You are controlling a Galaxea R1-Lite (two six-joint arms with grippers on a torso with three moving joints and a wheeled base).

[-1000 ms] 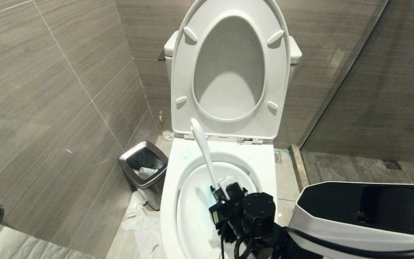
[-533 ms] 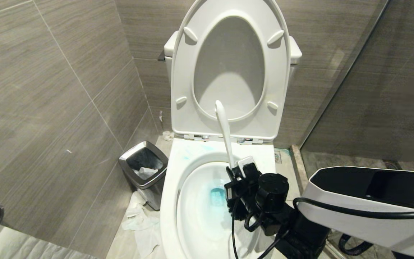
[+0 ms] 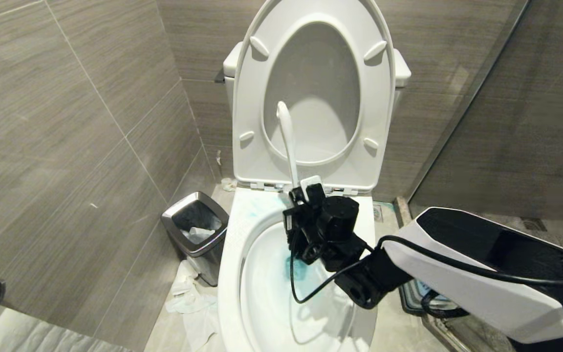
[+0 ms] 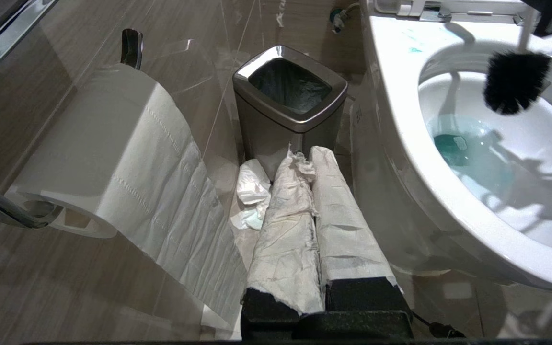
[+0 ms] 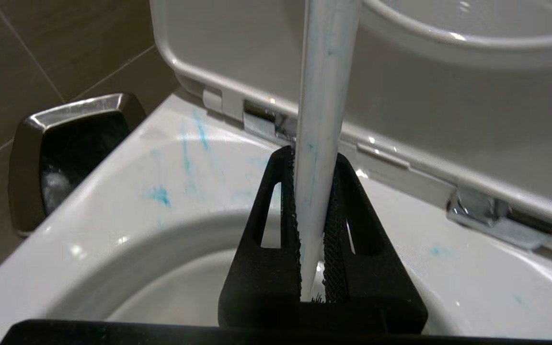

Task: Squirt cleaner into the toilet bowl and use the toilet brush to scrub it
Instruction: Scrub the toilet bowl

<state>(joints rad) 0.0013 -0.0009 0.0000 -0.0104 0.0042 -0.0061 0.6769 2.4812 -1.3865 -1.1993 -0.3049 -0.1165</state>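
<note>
White toilet brush [image 5: 321,120] between right claw [image 5: 315,191] fingers

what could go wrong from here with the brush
The black bristle head hangs above the blue water, near the toilet bowl rim, so it may drip cleaner onto porcelain or floor. The right tool pinches only the slim toilet brush handle, which could twist. Its tip may knock the raised seat.
</note>
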